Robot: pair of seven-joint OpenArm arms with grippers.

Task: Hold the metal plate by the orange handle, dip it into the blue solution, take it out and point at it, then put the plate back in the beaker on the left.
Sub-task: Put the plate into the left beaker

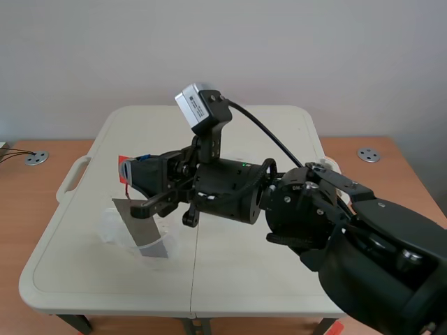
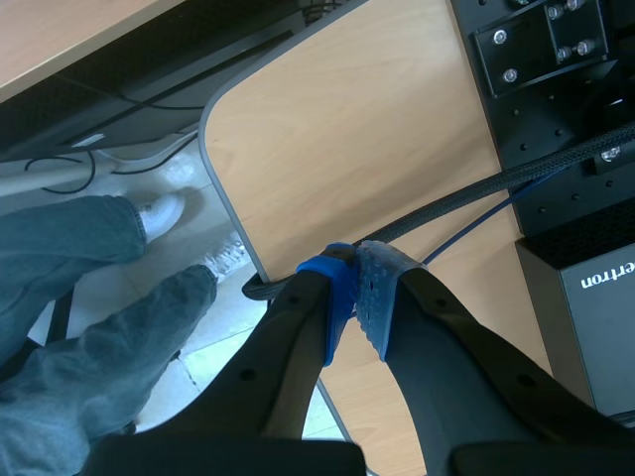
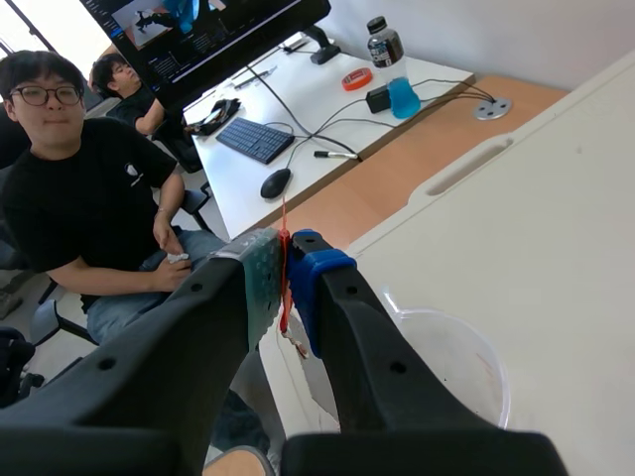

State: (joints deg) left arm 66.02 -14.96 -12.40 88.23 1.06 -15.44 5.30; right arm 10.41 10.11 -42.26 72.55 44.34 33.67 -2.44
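My right gripper [image 1: 133,169] reaches across to the table's left side and is shut on the thin orange handle [image 1: 121,169]. The grey metal plate [image 1: 143,227] hangs tilted from that handle, and its lower end is inside a clear beaker [image 1: 112,229]. In the right wrist view the orange handle [image 3: 285,283] is pinched between the pads of the right gripper [image 3: 286,270], with the clear beaker [image 3: 451,362] below them. No blue solution is visible on the table. My left gripper [image 2: 355,297] is shut on nothing and hangs over a wooden desk edge, outside the scene view.
The right arm [image 1: 307,209] covers the middle and right of the white folding table [image 1: 84,272]. Two people [image 3: 94,188] sit at a desk beyond the table's left edge. A person's legs [image 2: 89,297] and black equipment [image 2: 556,109] show around the left gripper.
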